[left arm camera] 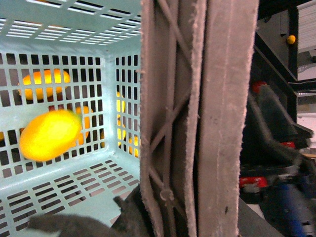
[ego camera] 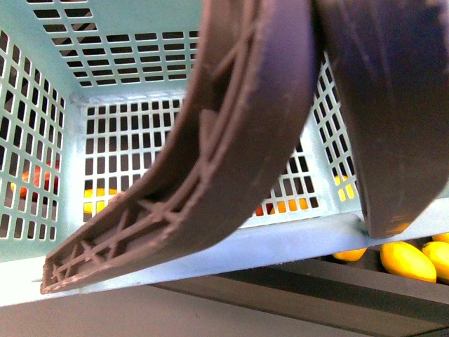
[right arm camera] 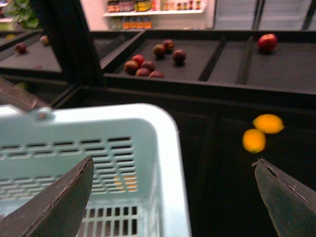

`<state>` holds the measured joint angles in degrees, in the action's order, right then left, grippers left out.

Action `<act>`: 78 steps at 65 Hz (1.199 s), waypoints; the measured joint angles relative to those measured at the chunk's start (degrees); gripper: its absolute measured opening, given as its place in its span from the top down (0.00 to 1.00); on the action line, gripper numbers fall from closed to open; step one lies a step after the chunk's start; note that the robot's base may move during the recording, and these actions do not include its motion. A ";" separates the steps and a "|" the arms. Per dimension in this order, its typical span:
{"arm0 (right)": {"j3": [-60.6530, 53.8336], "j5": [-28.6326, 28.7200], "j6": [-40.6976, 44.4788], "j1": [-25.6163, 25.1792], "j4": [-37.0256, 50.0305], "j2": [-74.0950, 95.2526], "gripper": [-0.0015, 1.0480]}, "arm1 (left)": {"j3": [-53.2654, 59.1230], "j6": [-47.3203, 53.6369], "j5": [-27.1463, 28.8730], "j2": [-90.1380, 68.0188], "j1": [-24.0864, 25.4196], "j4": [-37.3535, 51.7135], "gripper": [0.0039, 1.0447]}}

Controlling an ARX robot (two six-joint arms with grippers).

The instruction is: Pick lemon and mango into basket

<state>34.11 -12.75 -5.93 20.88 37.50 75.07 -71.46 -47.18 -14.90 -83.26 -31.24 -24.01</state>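
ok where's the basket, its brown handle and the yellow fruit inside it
basket [right arm camera: 123,113], right wrist view, on its pale top rim
brown handle [ego camera: 245,126], front view, middle of the left-hand handle's arc
yellow fruit [left arm camera: 49,134], left wrist view, centre of its skin

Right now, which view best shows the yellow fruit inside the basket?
Left wrist view: the fruit shows whole, if blurred, before the basket wall. Front view: handles block the inside. Right wrist: orange glints through slots.
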 joint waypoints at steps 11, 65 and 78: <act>-0.02 -0.20 -0.70 -0.33 0.04 -0.79 0.08 | 0.00 0.07 -0.04 0.00 0.04 0.02 0.86; -26.45 5.79 5.75 -13.77 3.74 -25.51 0.98 | 0.00 -0.11 -0.33 0.00 0.00 0.02 0.86; -27.78 6.54 5.77 -14.64 2.73 -28.24 0.71 | 0.00 -0.07 -0.24 0.00 0.00 0.02 0.86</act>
<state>6.33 -6.22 -0.16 6.24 40.23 46.83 -71.46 -47.24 -15.14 -83.26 -31.24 -23.99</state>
